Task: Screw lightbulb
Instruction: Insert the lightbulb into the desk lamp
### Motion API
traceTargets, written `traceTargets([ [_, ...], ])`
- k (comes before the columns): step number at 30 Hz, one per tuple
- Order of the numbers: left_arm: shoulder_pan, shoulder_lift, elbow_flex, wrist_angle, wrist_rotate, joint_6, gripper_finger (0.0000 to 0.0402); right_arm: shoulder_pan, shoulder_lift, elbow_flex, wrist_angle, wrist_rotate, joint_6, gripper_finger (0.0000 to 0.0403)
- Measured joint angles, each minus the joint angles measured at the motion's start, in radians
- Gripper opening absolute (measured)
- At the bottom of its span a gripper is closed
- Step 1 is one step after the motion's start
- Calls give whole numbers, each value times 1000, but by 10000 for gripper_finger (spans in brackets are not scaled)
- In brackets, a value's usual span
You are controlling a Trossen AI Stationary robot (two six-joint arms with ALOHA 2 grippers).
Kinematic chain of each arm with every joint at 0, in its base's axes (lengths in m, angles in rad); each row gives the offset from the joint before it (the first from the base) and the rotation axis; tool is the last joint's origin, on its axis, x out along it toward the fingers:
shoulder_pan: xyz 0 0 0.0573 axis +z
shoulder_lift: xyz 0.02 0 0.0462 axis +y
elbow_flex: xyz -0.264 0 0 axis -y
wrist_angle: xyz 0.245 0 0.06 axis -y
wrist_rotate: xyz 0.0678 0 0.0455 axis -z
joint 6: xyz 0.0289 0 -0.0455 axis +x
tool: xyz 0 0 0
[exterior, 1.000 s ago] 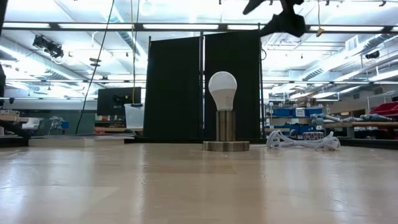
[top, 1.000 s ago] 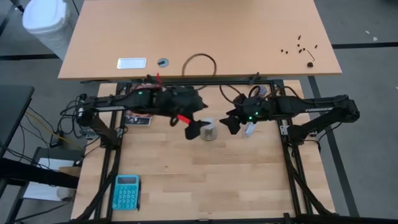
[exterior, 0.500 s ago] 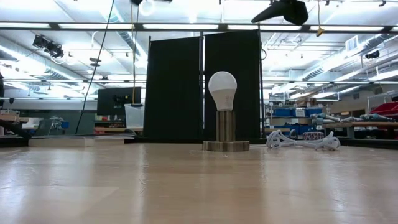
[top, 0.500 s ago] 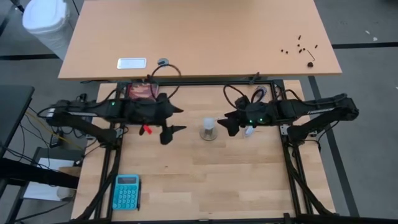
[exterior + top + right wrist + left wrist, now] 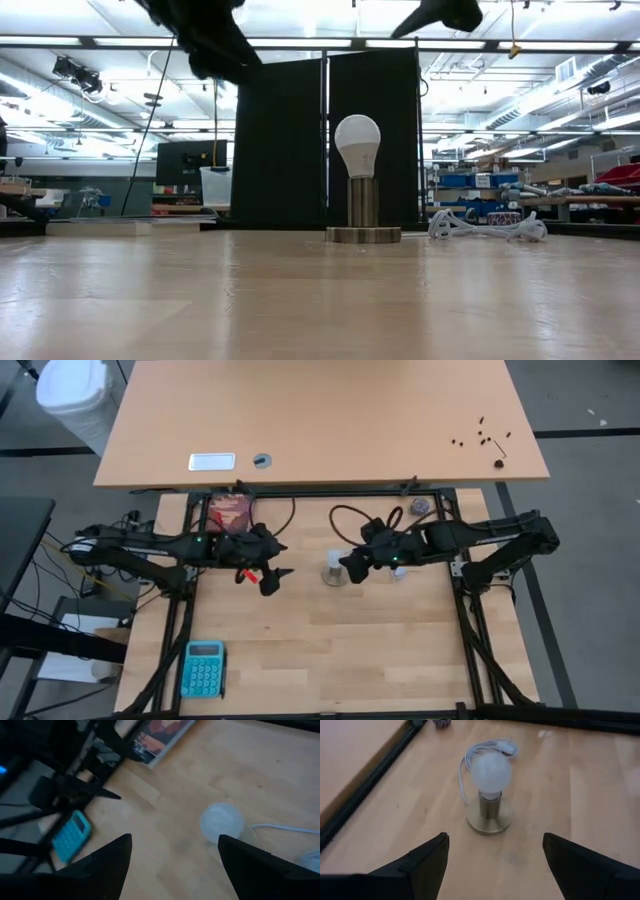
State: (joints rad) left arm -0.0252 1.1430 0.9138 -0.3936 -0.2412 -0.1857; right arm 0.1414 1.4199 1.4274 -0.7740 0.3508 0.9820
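Bulb (image 5: 358,144) stands upright in a short metal socket (image 5: 363,203) on a round base (image 5: 363,235), near the middle of the worktop (image 5: 330,640), with a white cord (image 5: 465,767) trailing away from the base. Judged by its look, the bulb is light, with a smooth, rounded white shell that is likely slippery and thin enough to crack under a hard squeeze; the neck narrows just above the socket, and no thread shows there, so the bulb appears already seated, though how tightly cannot be told. The best hold is probably across the widest part of the globe, with light, even pressure and the jaws square to the bulb's axis so that turning does not tilt it. The base looks small and free-standing, so it may spin or slide with the bulb unless it is steadied. The left gripper (image 5: 272,576) hangs above the worktop, well apart from the bulb on its own side, jaws apart and empty, facing the bulb. The right gripper (image 5: 352,563) hovers just beside the bulb on the other side, above it, jaws likewise apart and holding nothing. A teal calculator (image 5: 203,668) lies at the near left corner, clear of the work.
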Motion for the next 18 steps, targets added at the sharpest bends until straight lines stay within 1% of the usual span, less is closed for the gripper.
traceTargets([
  [3, 16, 3, -35, 50, 52, -45, 323, -5, 29, 47, -41, 0, -27, 307],
  [6, 41, 4, -79, 142, 131, -77, 321, -7, 28, 48, -45, -1, -73, 307],
  [9, 65, 7, -107, 202, 144, -88, 315, -8, 7, 39, -83, 0, -140, 307],
  [13, 80, 10, -113, 253, 85, -75, 309, -31, -31, -4, -96, 1, -237, 307],
  [18, 82, 10, -113, 359, -35, 34, 307, -83, -65, -58, -87, 8, -363, 307],
])
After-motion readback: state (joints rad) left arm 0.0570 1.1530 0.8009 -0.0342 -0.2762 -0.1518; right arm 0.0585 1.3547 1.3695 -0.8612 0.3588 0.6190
